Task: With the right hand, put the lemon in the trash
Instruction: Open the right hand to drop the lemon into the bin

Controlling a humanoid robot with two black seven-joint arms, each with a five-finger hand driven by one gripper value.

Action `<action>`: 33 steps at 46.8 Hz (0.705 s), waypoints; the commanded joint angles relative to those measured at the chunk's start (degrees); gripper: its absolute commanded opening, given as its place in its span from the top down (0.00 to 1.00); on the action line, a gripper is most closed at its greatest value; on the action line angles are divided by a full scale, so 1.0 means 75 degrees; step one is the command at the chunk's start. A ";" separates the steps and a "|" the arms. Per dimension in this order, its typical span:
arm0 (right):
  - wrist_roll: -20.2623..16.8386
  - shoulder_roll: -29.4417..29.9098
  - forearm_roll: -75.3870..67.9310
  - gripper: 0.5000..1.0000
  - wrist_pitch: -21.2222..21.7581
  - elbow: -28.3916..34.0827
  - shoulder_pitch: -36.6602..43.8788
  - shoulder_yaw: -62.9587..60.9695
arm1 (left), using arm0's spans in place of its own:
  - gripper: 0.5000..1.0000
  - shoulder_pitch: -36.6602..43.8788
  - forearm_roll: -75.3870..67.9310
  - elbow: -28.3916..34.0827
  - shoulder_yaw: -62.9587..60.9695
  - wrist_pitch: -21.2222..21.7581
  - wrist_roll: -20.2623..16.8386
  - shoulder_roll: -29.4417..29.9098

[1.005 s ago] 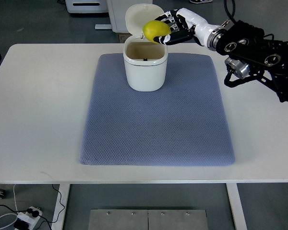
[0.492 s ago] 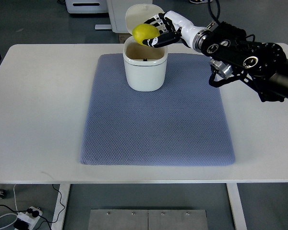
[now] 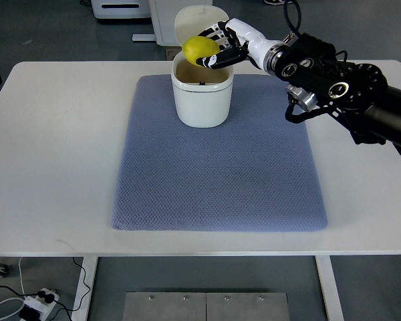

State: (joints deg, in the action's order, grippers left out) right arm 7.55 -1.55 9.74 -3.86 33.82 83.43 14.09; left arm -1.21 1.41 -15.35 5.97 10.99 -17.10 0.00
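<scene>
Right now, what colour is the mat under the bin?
Bluish grey, with a fine quilted diamond texture. The mat shows in the top view.

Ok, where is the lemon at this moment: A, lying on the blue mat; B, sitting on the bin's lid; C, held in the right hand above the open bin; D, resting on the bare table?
C: the lemon is gripped by the right hand over the mouth of the white bin, whose lid stands tipped back behind it; the blue mat holds only the bin.
</scene>
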 commanded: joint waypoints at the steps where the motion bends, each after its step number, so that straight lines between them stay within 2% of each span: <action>1: 0.0001 -0.0005 0.0003 1.00 -0.0001 0.0003 -0.0002 -0.0003 | 0.00 -0.0002 0.0000 -0.0004 0.0000 0.0000 0.0007 0.0000; 11: 0.0024 -0.0005 0.0038 0.98 -0.0024 0.0003 0.0009 -0.0003 | 0.00 -0.0002 0.0000 -0.0004 0.0000 0.0000 -0.0005 0.0000; 22: 0.0083 -0.0028 0.0073 0.68 -0.0024 0.0038 0.0044 -0.0003 | 0.00 0.0010 0.0000 -0.0004 0.0000 0.0000 -0.0005 0.0000; 33: 0.0164 -0.0063 0.0073 0.20 -0.0024 0.0096 0.0068 -0.0015 | 0.00 0.0010 0.0000 0.0007 0.0000 0.0000 -0.0005 0.0000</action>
State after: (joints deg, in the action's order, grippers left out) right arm 8.41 -1.97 10.33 -4.05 34.46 83.84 13.99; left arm -1.21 1.41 -15.36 5.98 10.99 -17.13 0.00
